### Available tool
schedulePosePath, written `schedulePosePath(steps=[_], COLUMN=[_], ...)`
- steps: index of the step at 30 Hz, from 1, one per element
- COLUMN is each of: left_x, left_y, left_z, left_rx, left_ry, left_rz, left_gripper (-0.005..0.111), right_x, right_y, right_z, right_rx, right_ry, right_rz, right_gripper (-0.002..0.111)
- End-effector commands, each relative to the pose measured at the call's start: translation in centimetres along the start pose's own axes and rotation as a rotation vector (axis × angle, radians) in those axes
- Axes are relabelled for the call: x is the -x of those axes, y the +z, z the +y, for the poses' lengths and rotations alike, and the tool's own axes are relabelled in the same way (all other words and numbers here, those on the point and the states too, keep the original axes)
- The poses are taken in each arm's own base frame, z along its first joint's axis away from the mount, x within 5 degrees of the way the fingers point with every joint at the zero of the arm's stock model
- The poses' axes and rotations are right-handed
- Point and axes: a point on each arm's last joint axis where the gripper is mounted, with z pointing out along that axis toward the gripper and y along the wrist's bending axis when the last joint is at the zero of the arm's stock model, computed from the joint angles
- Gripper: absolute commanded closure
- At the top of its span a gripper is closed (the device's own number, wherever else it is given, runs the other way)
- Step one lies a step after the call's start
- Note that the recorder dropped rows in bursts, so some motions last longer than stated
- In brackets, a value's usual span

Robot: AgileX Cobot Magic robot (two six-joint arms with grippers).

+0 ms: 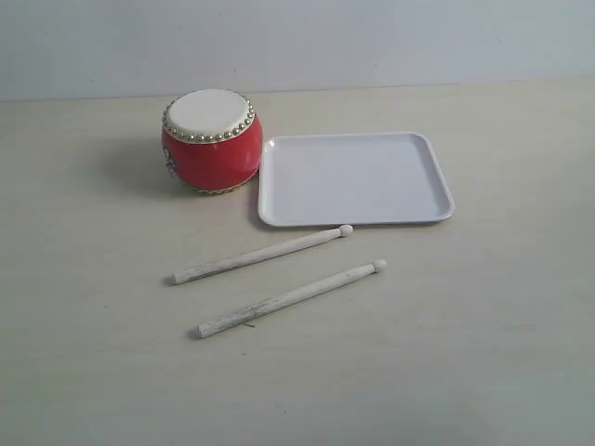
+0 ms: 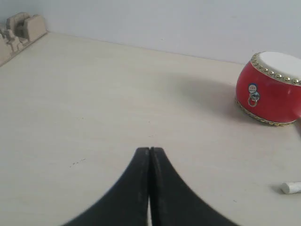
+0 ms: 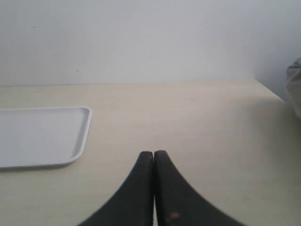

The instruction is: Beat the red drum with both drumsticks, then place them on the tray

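The red drum (image 1: 212,141) with its cream skin and gold studs stands at the back left of the table, next to the empty white tray (image 1: 353,177). Two pale drumsticks lie side by side in front of them: one (image 1: 263,255) with its bead tip touching the tray's front rim, the other (image 1: 289,298) nearer the front. Neither gripper shows in the exterior view. My left gripper (image 2: 149,149) is shut on nothing above bare table, with the drum (image 2: 271,89) and a stick's butt end (image 2: 291,188) off to one side. My right gripper (image 3: 154,153) is shut and empty high above the table, with the tray off to the left.
A beige fixture (image 2: 21,30) stands at the table's far edge in the left wrist view. A grey object (image 3: 295,87) shows at the border of the right wrist view. A pale wall runs behind the table.
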Motion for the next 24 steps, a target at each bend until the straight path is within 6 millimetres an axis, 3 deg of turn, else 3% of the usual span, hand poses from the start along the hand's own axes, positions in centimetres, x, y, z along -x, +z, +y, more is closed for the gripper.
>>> schedulePosePath(steps=[1,21,24], left_x=[-0.03,-0.03,0.2], left_y=[-0.01,-0.01,-0.02], left_z=[0.01,0.01,0.15], left_rx=[0.001,0.001,0.018], left_ry=[-0.001,-0.001,0.099], left_rz=[-0.008,-0.008,-0.032], left_gripper=[0.107,0.107,0.107], right_x=[-0.03,-0.03,-0.03], right_y=[0.0,0.0,0.0], right_z=[-0.06,-0.06,-0.06], right_rx=[-0.011,-0.011,-0.011], right_ry=[-0.006,-0.006,-0.006], right_rz=[-0.011,-0.011,-0.011], right_gripper=[0.108,0.108,0.108])
